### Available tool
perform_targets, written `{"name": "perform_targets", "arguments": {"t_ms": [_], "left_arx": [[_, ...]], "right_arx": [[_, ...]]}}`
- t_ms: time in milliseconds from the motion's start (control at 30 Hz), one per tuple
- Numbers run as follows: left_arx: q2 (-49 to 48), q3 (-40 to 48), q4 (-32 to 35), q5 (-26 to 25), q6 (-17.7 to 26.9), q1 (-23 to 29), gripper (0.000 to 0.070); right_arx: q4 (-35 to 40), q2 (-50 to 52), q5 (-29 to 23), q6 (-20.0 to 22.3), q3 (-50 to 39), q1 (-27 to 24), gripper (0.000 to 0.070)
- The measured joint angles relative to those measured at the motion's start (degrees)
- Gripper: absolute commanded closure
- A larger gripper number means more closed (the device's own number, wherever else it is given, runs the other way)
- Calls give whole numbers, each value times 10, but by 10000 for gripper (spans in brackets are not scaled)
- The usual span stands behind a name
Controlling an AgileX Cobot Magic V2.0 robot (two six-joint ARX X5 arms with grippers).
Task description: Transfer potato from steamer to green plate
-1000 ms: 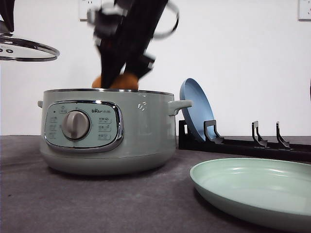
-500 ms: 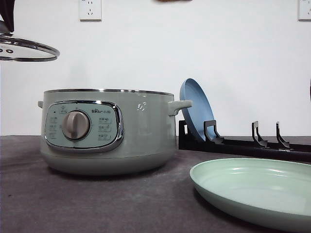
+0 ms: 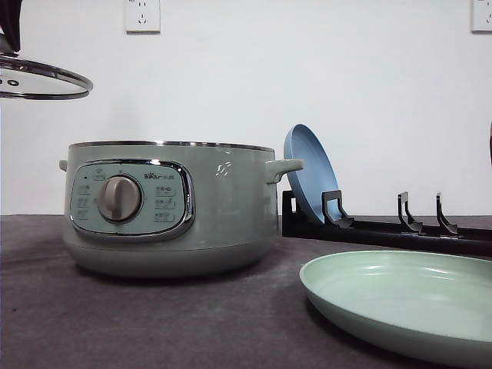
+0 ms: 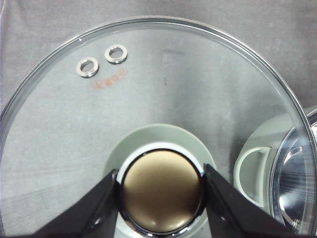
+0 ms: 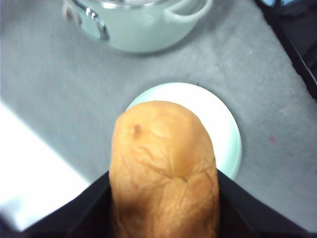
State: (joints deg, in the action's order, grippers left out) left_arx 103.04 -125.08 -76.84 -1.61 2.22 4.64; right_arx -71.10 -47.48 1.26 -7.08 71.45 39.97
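I have the potato (image 5: pixel 163 168) clamped in my right tool (image 5: pixel 163 208) high above the green plate (image 5: pixel 225 124), left tool (image 4: pixel 161 198) gripping the steamer (image 3: pixel 173 207) lid (image 4: pixel 148 99) aloft, and releasing from here could bounce it onto the desk (image 3: pixel 154 323).

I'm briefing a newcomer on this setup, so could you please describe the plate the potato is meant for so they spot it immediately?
Start from the big sage-green steamer on the dark table. To its right, nearer the camera, the green plate lies flat on the tabletop. The blue plate behind it is similar in size but stands on edge in a black rack, while this one is pale mint and lies flat.
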Motion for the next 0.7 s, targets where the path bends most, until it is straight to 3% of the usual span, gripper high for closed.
{"name": "perform_targets", "arguments": {"t_ms": [167,300,533,700], "left_arx": [[0,0,0,0,0,0,700],[0,0,0,0,0,0,700],[0,0,0,0,0,0,700],[0,0,0,0,0,0,700]], "right_arx": [[92,119,0,-65,-140,0,510],[143,154,0,-115,-241,0,510],[266,133,0,-187,-365,0,510],[313,68,-11,-218,-391,-5,510]]}}
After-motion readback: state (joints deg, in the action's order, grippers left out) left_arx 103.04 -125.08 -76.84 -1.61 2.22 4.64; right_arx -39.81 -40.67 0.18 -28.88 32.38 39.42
